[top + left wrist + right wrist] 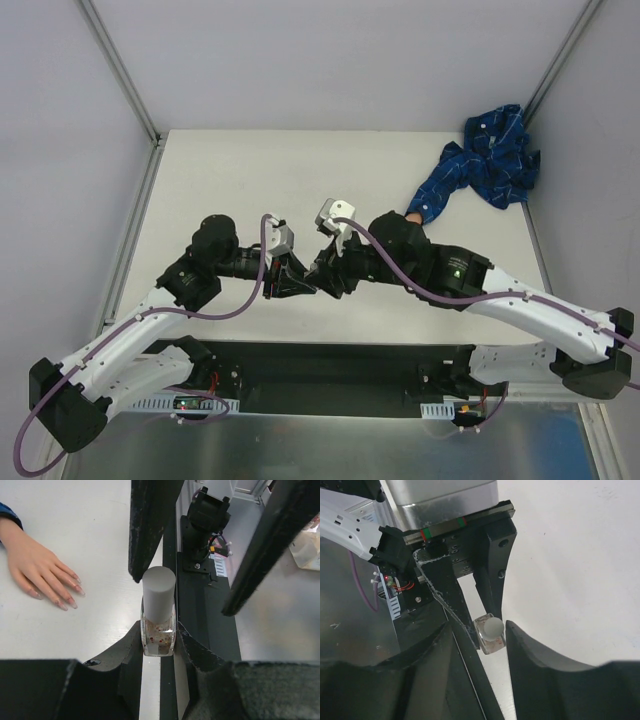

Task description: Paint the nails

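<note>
Left wrist | left gripper clamps polish bottle | nails nearby

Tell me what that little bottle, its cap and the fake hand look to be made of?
Bottle: clear and glossy, likely glass; speckled flecks show through it. Cap: matte pale grey with no shine, probably plastic. Hand: smooth, flesh-coloured plastic or rubber, hard to say which; its nails look glossy and pinkish.

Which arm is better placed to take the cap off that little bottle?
Right: the left hand grips the bottle, while the right hand is open, fingers either side of the grey cap.
</note>
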